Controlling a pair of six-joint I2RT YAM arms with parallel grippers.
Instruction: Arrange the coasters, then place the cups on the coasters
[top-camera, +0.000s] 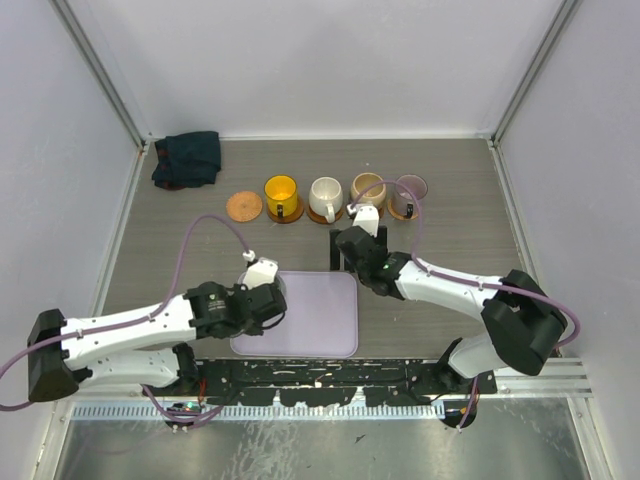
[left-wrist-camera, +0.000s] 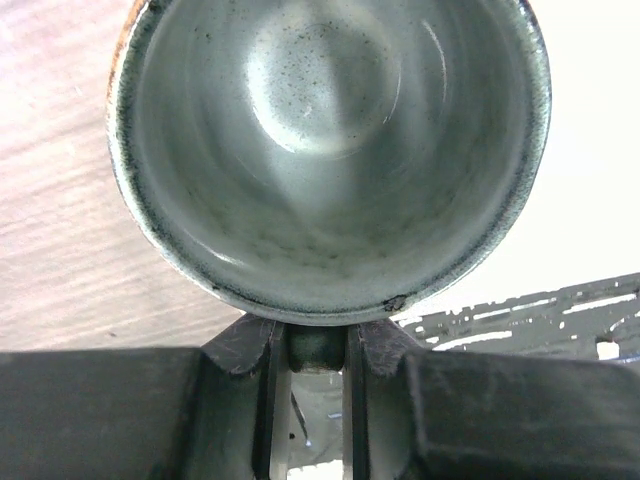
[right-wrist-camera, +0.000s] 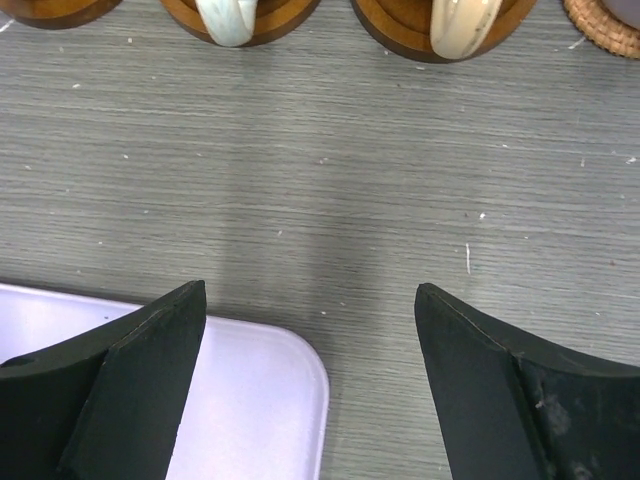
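Observation:
The grey-green cup (left-wrist-camera: 330, 150) fills the left wrist view from above. My left gripper (left-wrist-camera: 318, 345) is shut on its handle, over the lavender tray's (top-camera: 320, 320) upper left corner; in the top view the wrist (top-camera: 272, 295) hides the cup. One coaster (top-camera: 243, 205) lies bare at the left end of the back row. To its right the yellow cup (top-camera: 281, 195), white cup (top-camera: 325, 196), tan cup (top-camera: 367, 188) and mauve cup (top-camera: 409, 190) each stand on a coaster. My right gripper (right-wrist-camera: 310, 290) hangs open and empty by the tray corner (right-wrist-camera: 260, 400), in front of the white cup's handle (right-wrist-camera: 225, 20) and the tan cup's handle (right-wrist-camera: 460, 25).
A dark folded cloth (top-camera: 187, 159) lies at the back left corner. White walls with metal posts close in the table on three sides. The right arm (top-camera: 450, 285) stretches across the table right of the tray.

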